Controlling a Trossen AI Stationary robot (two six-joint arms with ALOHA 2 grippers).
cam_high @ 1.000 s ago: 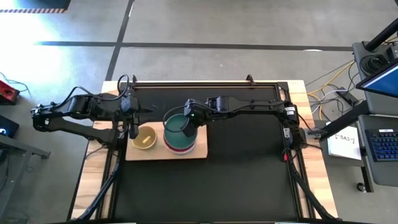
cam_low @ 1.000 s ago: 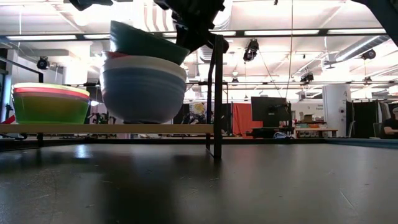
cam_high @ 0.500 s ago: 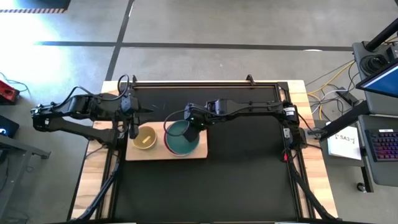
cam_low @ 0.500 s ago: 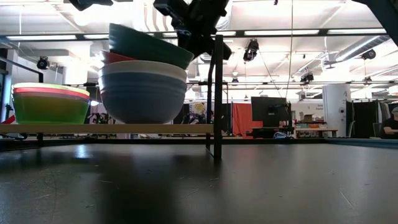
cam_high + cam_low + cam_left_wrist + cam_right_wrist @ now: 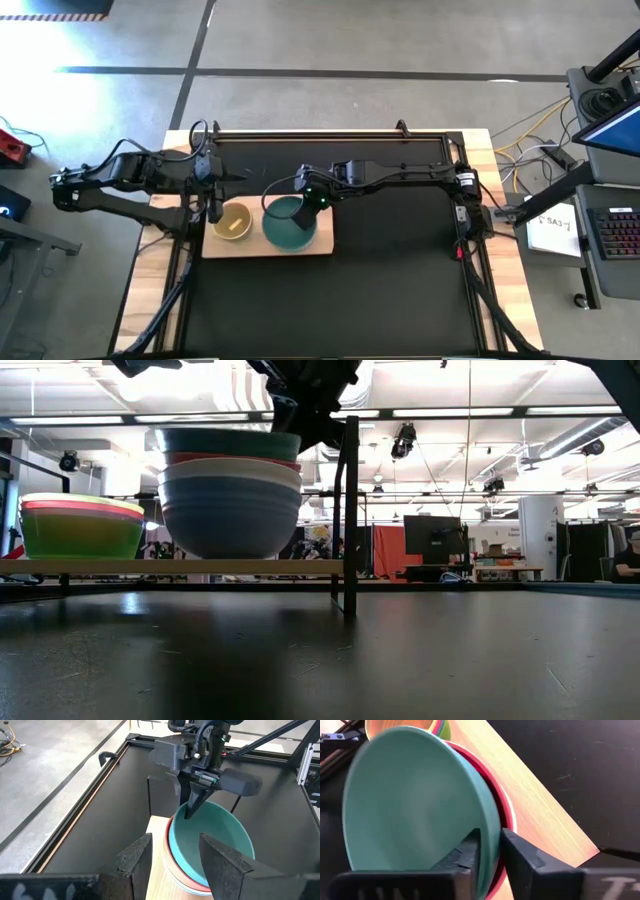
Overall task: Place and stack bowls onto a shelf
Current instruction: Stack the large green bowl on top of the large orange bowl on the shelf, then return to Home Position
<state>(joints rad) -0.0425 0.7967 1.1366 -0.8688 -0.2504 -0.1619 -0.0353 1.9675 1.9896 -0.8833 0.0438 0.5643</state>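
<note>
The right gripper (image 5: 490, 851) has its fingers narrowly astride the rim of the teal bowl (image 5: 290, 224), apparently seating it level atop the red, white and pale blue bowls stacked on the shelf (image 5: 322, 246), while the left gripper (image 5: 214, 206) waits wide open beside the small bowls.

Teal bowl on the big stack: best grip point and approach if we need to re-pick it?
Probably the rim, from above. The teal bowl sits nested level in the red bowl, walls hidden, only its lip exposed. The right gripper straddles that rim, one finger inside, one outside.
</note>
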